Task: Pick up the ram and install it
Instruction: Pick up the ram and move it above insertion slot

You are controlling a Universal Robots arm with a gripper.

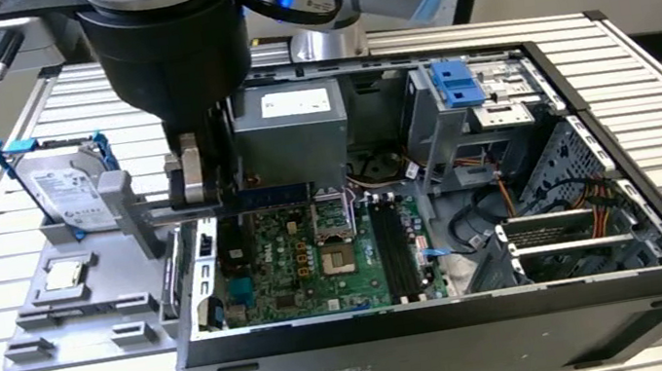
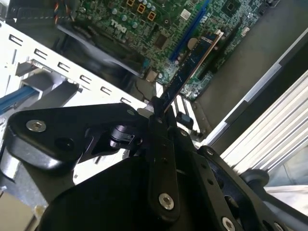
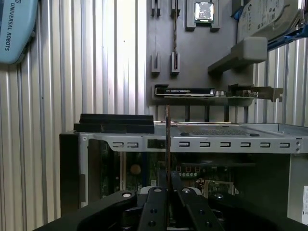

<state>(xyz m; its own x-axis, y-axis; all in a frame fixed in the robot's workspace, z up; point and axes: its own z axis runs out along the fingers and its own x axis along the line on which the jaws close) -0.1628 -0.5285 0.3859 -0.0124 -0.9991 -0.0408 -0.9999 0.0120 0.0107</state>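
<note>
Evidently, the black gripper (image 2: 156, 109) pinched the slim dark blue ram stick (image 2: 192, 62) above the green motherboard (image 1: 290, 260). Seating it (a judgement) needed its edge parallel with the black slots (image 1: 391, 250).

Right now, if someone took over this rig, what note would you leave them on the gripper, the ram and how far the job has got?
Gripper: shut on the ram, pinching it around the middle; the stick juts out past the fingertips.
Ram: held in the air over the motherboard of the open computer case, near the case wall on the exterior view's left.
Done: the pick-up. The ram is clear of the grey holder, where the hard drive and the processor chip sit.
Left: the install. The ram is not in a memory slot yet.
</note>
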